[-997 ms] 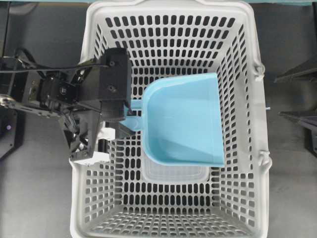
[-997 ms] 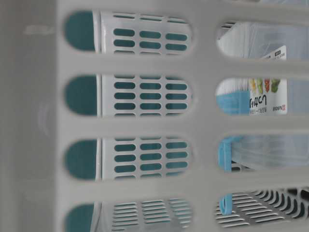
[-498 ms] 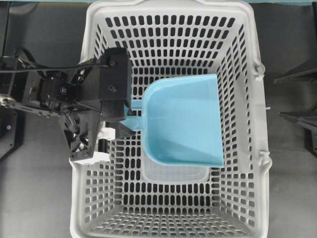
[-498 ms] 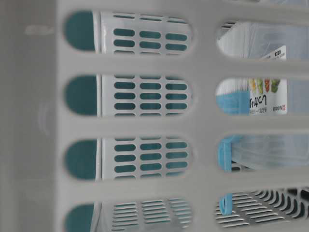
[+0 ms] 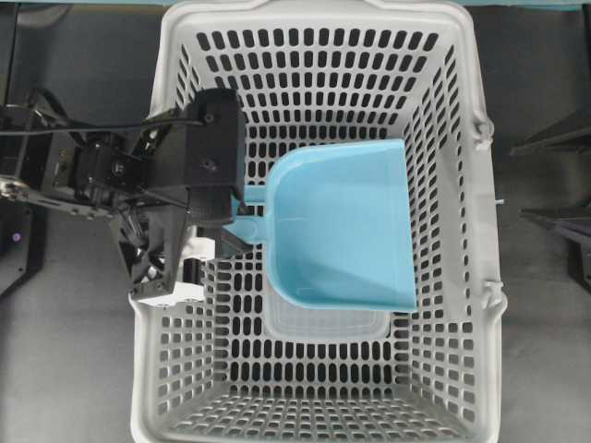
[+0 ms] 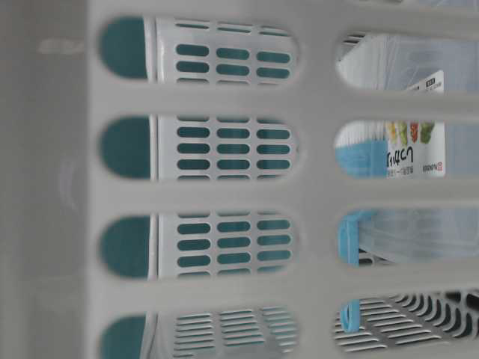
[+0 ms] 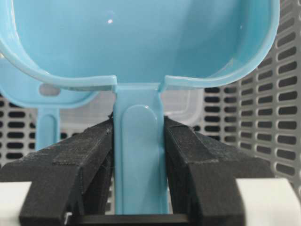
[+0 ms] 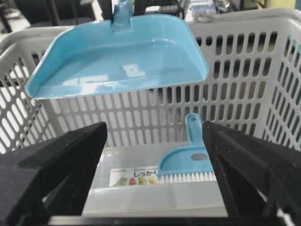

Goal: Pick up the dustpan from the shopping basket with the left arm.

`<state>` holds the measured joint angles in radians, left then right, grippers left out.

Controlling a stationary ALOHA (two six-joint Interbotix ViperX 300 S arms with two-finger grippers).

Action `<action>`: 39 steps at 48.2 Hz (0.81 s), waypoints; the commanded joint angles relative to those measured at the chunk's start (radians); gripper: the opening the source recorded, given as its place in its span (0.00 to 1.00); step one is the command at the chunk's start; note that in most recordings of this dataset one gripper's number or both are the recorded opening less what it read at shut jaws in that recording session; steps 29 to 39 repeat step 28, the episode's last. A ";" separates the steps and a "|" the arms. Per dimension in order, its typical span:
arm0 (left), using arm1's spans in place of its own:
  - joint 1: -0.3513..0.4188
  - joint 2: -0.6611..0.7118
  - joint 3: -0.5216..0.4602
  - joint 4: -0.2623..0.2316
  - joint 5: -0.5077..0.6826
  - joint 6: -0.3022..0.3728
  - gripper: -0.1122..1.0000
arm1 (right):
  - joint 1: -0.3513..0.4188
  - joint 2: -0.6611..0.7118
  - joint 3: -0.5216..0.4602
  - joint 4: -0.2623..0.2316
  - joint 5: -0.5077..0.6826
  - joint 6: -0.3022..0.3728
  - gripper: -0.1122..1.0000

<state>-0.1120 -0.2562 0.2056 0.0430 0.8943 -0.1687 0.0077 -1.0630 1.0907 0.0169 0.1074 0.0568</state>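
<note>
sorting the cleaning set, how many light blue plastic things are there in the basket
2: the dustpan held up by its handle in the left gripper, and a small hand brush lying on a clear container at the bottom. More may be hidden underneath.

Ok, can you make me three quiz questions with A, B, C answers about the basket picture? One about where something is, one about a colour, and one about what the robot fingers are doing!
1. Where is the brush?
A. On the clear box in the basket
B. Outside the basket
C. Inside the dustpan

2. What colour is the dustpan?
A. Red
B. Light blue
C. Grey

3. What are the left gripper's fingers doing?
A. Spread wide with nothing between them
B. Squeezing the brush
C. Squeezing the dustpan's handle

Answers:
1. A: the right wrist view shows the brush lying on the clear box at the basket's bottom.
2. B: the scoop is light blue in every view.
3. C: the left wrist view shows both black fingers pressed against the handle's sides.
</note>
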 commanded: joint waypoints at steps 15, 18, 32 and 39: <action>0.002 -0.017 -0.026 0.003 -0.009 0.002 0.37 | 0.003 0.006 -0.005 0.003 -0.009 0.002 0.80; 0.002 -0.015 -0.026 0.003 -0.009 0.002 0.37 | 0.003 0.006 -0.003 0.003 -0.009 0.002 0.80; 0.002 -0.015 -0.026 0.003 -0.011 0.002 0.37 | 0.002 0.005 -0.003 0.003 -0.009 0.002 0.80; 0.002 -0.015 -0.026 0.003 -0.011 0.002 0.37 | 0.002 0.005 -0.003 0.003 -0.009 0.002 0.80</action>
